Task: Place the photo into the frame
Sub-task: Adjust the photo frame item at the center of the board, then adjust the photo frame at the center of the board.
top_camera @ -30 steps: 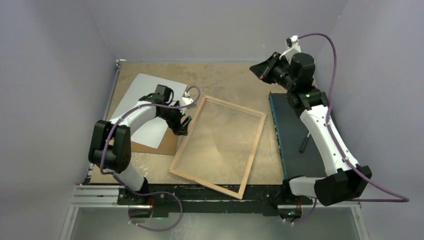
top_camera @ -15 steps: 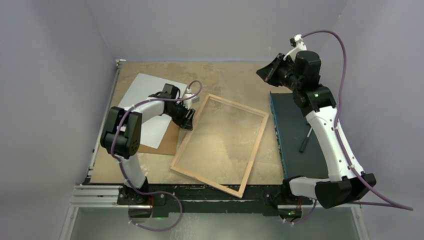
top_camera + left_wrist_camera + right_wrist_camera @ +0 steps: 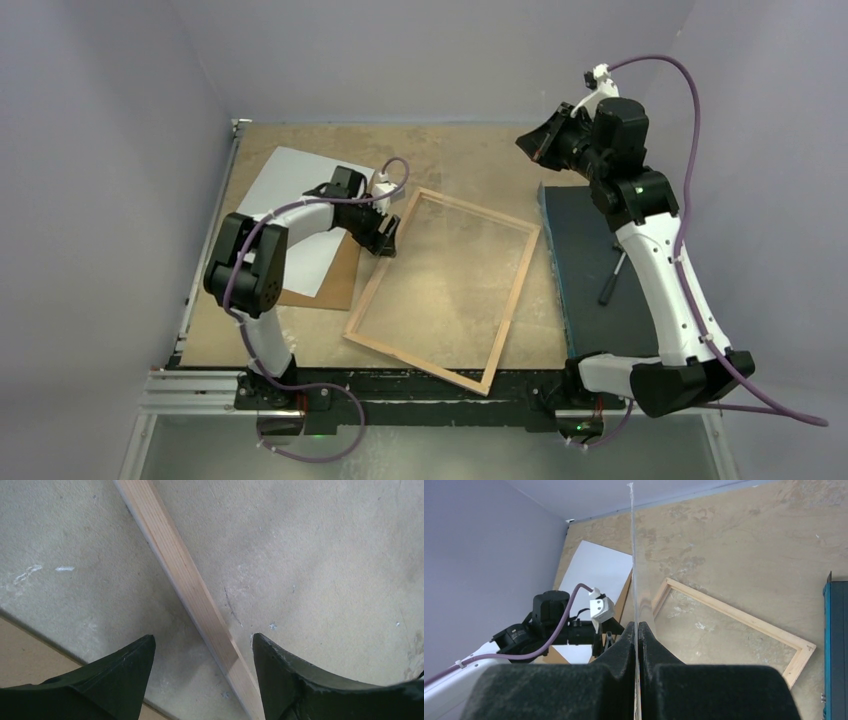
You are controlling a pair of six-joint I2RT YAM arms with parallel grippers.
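Note:
The frame [image 3: 513, 303] lies wood side up in the middle of the table. My left gripper [image 3: 385, 238] is open and straddles its left rail [image 3: 175, 565], one finger on each side of the rail, with gaps both ways. The photo [image 3: 285, 205] lies white side up at the left, behind that arm; it also shows as a white photo [image 3: 596, 570] in the right wrist view. My right gripper [image 3: 543, 140] hangs high at the back right. My right gripper [image 3: 638, 626] is shut on a clear sheet [image 3: 633, 555], seen edge-on.
A brown backing board [image 3: 335, 285] lies under the photo's near corner. A dark mat [image 3: 585, 250] with a hammer [image 3: 612, 280] on it runs along the right side. Grey walls close in the left, back and right; the arm bases stand at the near edge.
My left gripper has moved right from the photo's edge to the frame's left rail, narrowing a little. The frame has shifted slightly right. The right arm has risen a little.

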